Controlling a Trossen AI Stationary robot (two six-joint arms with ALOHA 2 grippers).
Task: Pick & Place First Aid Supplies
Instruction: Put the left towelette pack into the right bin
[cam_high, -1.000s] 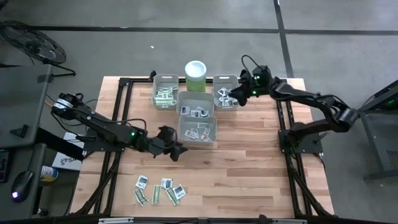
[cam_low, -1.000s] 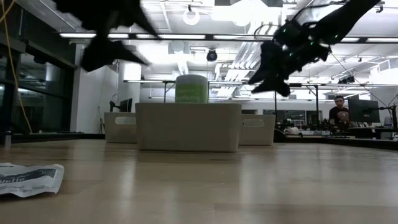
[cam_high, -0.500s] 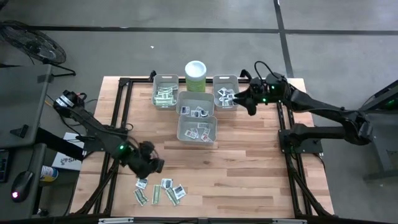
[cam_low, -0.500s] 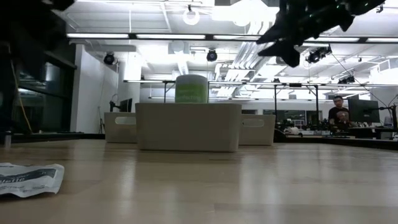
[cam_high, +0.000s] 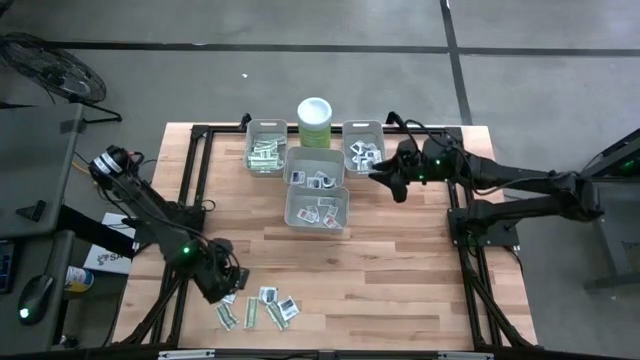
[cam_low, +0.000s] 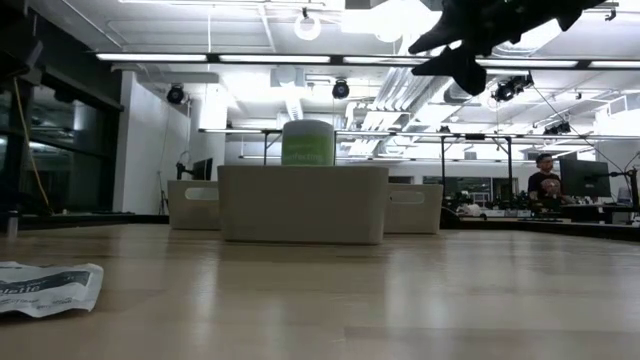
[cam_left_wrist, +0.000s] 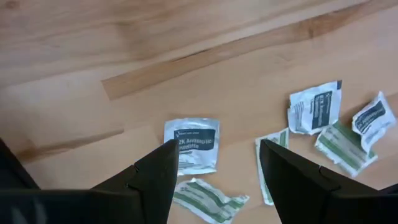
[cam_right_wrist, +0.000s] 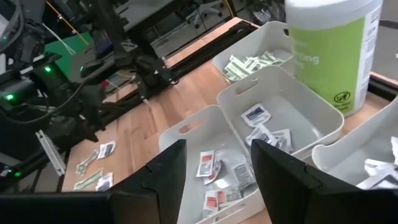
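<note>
Packets (cam_left_wrist: 191, 145) between open left gripper (cam_left_wrist: 214, 168) fingers, wrist view only.

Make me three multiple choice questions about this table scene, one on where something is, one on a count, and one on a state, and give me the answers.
1. Where is the left end effector?
A. Above the loose packets near the table's front edge
B. Inside a grey bin
C. Beside the canister

2. How many grey bins stand on the table?
A. Two
B. Four
C. Six

3. What state is the left end effector in?
A. Shut on a packet
B. Open and empty
C. Shut on the canister lid

Answers:
1. A: the left end effector hangs over the loose packets, with the white square antiseptic packet lying between its fingers in the wrist view.
2. B: four grey bins cluster by the pale green canister.
3. B: its fingers stand apart, with only bare table and loose packets between them.
</note>
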